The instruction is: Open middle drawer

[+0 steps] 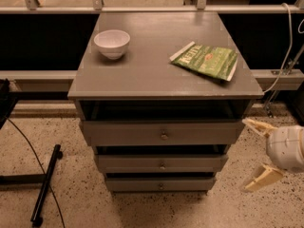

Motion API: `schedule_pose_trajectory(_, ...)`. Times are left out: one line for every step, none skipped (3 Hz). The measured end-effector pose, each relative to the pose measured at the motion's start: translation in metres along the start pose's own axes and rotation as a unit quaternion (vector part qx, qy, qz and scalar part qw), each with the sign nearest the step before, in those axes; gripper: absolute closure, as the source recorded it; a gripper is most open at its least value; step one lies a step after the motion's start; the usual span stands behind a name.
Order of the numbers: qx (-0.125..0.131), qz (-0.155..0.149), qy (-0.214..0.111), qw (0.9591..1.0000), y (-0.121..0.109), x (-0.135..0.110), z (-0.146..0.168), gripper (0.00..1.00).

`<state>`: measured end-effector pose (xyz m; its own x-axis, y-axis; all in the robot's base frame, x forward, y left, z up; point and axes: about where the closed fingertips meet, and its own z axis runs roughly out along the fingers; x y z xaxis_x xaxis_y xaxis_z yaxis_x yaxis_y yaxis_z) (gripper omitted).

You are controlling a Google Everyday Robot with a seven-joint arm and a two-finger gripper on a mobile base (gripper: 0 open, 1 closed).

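Note:
The grey cabinet has three drawers. The middle drawer (160, 164) is the second front, with a small round metal knob (162, 166) at its centre; it sits flush in line with the others. The top drawer (161, 133) is above it and the lowest drawer (160, 184) below. My gripper (255, 154) is at the right edge of the view, to the right of the cabinet at about middle-drawer height. Its two cream fingers are spread wide apart and hold nothing. It touches no drawer.
On the cabinet top (142, 70) stand a white bowl (112, 43) at the left and a green chip bag (205, 60) at the right. A black stand leg and cable (45, 184) lie on the speckled floor at left. A rail and dark panels run behind.

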<state>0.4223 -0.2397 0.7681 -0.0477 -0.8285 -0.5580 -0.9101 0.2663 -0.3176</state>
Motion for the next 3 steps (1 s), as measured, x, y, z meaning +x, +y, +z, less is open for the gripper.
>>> schedule_pose_trajectory(-0.007,-0.024,-0.018,0.9995,0.005,0.01,0.008,0.0)
schedule_pose_trajectory(0.006,-0.034,-0.032,0.9989,0.004,0.004,0.012,0.0)
schedule_pose_trajectory(0.027,-0.054,-0.082,0.9948,0.012,0.015,0.069,0.0)
